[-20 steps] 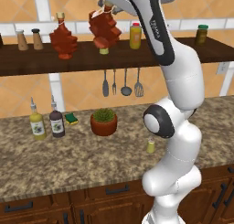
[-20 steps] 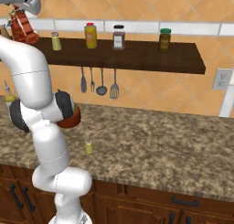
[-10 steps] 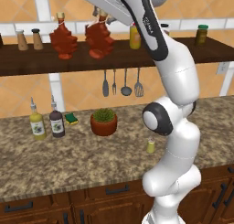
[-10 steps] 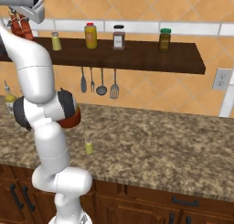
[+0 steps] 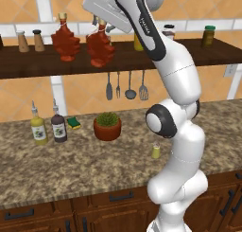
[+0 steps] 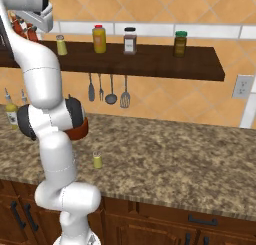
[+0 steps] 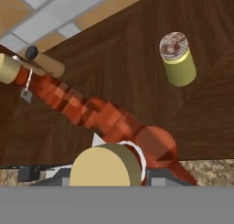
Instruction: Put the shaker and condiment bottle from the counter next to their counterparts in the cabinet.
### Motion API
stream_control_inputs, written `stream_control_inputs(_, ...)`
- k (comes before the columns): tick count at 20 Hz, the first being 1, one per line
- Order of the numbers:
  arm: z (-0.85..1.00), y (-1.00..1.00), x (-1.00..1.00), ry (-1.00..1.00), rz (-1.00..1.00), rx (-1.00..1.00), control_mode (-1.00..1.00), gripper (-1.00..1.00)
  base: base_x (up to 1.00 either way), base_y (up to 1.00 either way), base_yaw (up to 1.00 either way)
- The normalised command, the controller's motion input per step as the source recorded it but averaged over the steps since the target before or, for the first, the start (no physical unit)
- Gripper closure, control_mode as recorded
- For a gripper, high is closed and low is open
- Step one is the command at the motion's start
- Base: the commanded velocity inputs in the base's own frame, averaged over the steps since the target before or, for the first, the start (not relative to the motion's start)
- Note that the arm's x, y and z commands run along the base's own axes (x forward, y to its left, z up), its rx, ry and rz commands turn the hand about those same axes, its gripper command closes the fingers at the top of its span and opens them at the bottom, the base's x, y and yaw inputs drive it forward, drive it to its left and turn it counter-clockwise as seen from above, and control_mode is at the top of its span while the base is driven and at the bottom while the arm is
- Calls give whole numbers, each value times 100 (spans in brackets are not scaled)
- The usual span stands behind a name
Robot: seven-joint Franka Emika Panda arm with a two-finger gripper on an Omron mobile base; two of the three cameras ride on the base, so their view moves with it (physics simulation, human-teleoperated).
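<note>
The gripper (image 5: 101,25) holds the condiment bottle (image 5: 99,47) by its cork top, up at the cabinet (image 5: 142,59). In the last second the arm has carried it to the left along the shelf, so now it hangs just beside the other red leaf bottle (image 5: 65,38). From the hand view the 2 red bottles look very close. I think it now just needs to go down onto the board and be let go. The shaker (image 5: 156,151) is still on the tabletop (image 5: 71,165), so that job is not done. Its twin, the shelf shaker (image 6: 61,45), waits up on the cabinet
</note>
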Motion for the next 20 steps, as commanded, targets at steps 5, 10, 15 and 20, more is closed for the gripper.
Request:
stream_control_inputs(5,-26,18,44,12,0,-13,-100,100,0,0,0)
stream_control_inputs(10,16,8,62,3,0,-4,-100,100,0,0,0)
stream_control_inputs(15,22,9,65,3,0,0,-100,100,0,0,0)
stream_control_inputs(20,0,16,62,3,0,0,-100,100,0,0,0)
